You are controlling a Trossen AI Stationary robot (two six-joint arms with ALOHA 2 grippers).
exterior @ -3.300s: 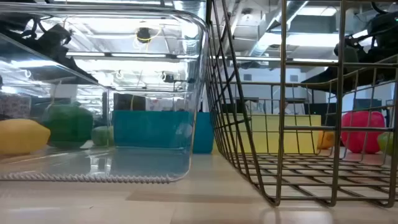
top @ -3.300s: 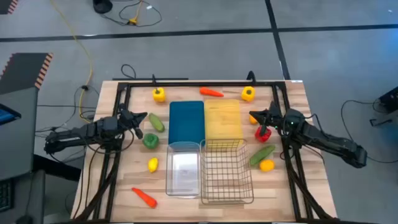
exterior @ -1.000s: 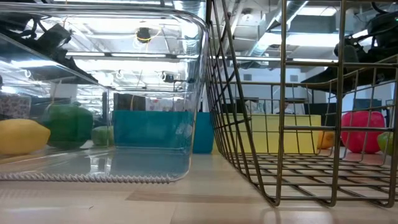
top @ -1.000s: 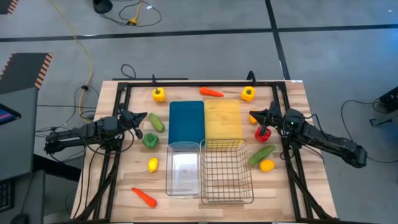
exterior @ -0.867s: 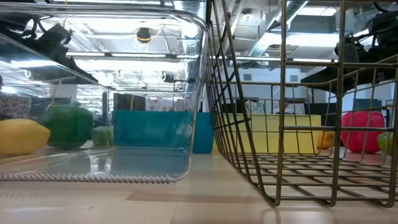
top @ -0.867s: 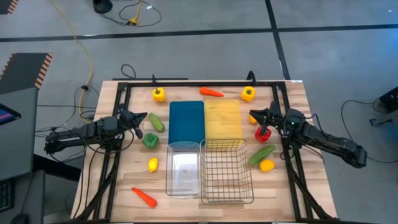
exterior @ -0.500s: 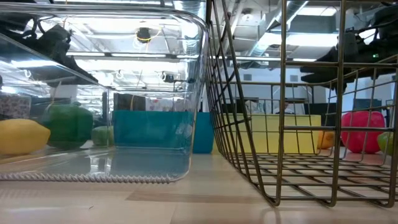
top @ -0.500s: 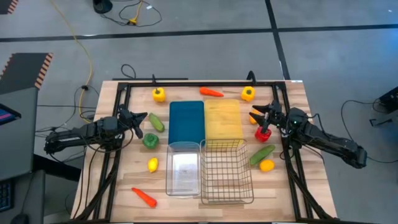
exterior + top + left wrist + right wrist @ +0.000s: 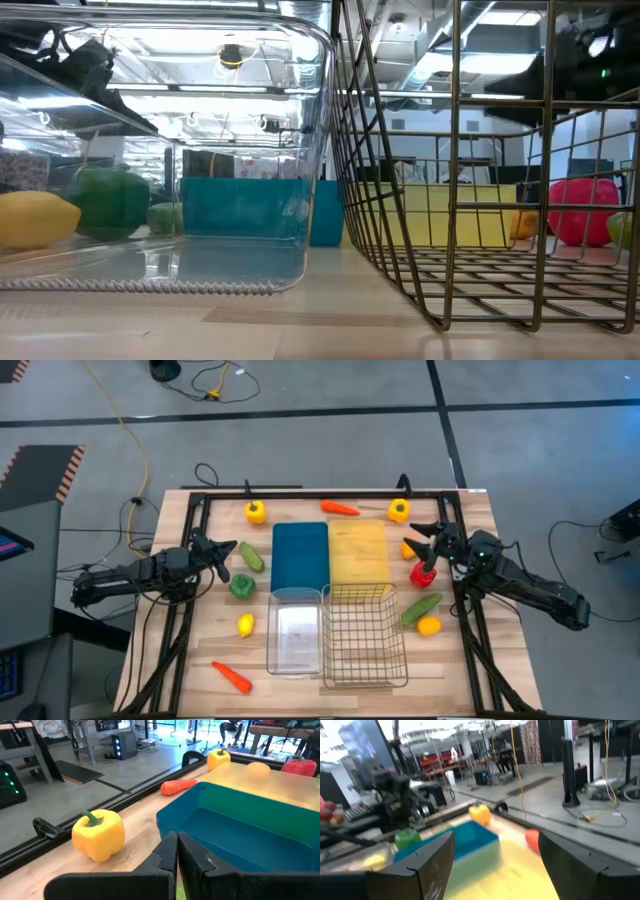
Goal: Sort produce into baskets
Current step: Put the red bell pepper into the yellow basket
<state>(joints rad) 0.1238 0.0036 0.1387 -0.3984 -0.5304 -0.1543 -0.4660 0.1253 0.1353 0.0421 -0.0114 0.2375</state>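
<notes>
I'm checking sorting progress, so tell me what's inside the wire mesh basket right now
Nothing shows inside the wire mesh basket: the high view sees bare table wood through its mesh floor, and the low view shows no produce inside. No part of its floor is covered. The red pepper seen through the wires sits outside it.

Two flat trays (image 9: pixel 300 556) side by side at the worktop (image 9: pixel 470 650) centre, plastic bin (image 9: pixel 295 632) and wire basket (image 9: pixel 365 635) side by side in front of them, two peppers (image 9: pixel 256 512) and a carrot (image 9: pixel 341 509) behind the trays, left pincer (image 9: pixel 226 547) left of the trays, right pincer (image 9: pixel 421 536) right of them
</notes>
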